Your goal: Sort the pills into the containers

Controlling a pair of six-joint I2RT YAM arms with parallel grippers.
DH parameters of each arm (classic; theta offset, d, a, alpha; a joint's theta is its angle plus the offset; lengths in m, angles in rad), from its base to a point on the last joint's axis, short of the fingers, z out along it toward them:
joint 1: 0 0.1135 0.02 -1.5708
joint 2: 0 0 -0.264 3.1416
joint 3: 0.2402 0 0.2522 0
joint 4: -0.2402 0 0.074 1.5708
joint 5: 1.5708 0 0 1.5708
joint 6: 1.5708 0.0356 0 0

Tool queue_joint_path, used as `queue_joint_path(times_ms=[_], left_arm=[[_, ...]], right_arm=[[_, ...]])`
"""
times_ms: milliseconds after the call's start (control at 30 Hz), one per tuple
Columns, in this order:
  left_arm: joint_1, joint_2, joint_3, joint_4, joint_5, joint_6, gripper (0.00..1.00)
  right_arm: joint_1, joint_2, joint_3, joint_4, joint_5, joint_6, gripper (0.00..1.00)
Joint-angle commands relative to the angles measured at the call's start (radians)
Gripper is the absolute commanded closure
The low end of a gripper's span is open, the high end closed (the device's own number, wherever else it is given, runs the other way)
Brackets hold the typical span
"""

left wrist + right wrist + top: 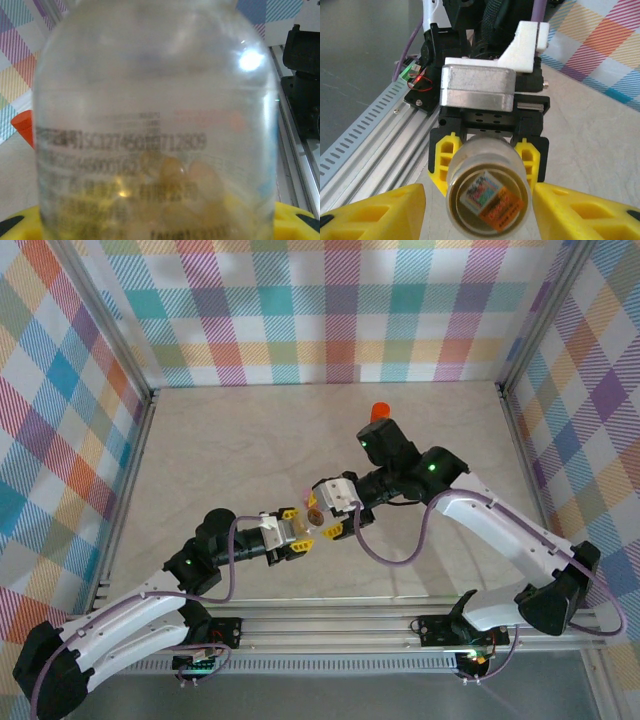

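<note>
I'm counting one clear bottle (155,100), and one orange bottle (380,411) that's standing near the far edge of the table (230,440). The pills (172,172) inside the clear one are coming through as a yellowish blur, so I'm guessing maybe a handful, no exact number. Two grippers are showing too: left gripper (300,530) and right gripper (321,515).

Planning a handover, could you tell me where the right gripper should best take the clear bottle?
Probably the free round end of the clear bottle, coming end-on with the right gripper straddling its curved wall; the left gripper clamps the rear sides.
</note>
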Motion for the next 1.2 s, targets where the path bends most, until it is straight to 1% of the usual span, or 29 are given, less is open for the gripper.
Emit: queue_joint_path(times_ms=[0, 67, 167, 367, 433, 533, 600, 667, 733, 900, 1167], left_arm=[[-0.004, 0.000, 0.034, 0.007, 0.031, 0.013, 1.00], [-0.005, -0.002, 0.034, 0.004, 0.031, 0.014, 1.00], [-0.005, -0.004, 0.034, 0.003, 0.029, 0.014, 1.00], [-0.004, -0.003, 0.036, 0.000, 0.013, 0.013, 1.00], [-0.005, -0.003, 0.039, -0.002, -0.001, 0.012, 1.00], [-0.004, -0.002, 0.041, -0.003, -0.025, 0.007, 1.00], [-0.004, -0.001, 0.042, -0.005, -0.039, 0.006, 1.00], [-0.004, -0.001, 0.042, -0.002, -0.050, 0.003, 1.00], [-0.004, -0.002, 0.040, 0.000, -0.057, 0.002, 1.00], [-0.005, -0.002, 0.041, 0.003, -0.055, 0.001, 1.00], [-0.004, -0.012, 0.034, 0.014, -0.058, -0.004, 1.00]], right_arm=[[0.023, 0.031, 0.047, -0.050, 0.003, -0.047, 0.41], [0.031, 0.044, 0.060, -0.061, 0.012, -0.055, 0.42], [0.039, 0.057, 0.076, -0.081, 0.017, -0.064, 0.47], [0.046, 0.052, 0.067, -0.104, 0.027, -0.042, 0.62], [0.057, 0.050, 0.055, -0.106, 0.057, -0.011, 0.64], [0.084, 0.045, 0.029, -0.090, 0.142, 0.060, 0.67], [0.106, 0.038, 0.001, -0.052, 0.230, 0.140, 0.67], [0.122, 0.029, -0.026, -0.005, 0.315, 0.252, 0.69], [0.131, 0.027, -0.035, 0.016, 0.360, 0.364, 0.70], [0.138, 0.024, -0.075, 0.041, 0.354, 0.602, 0.72], [0.138, 0.022, -0.169, 0.215, 0.326, 0.960, 0.72]])
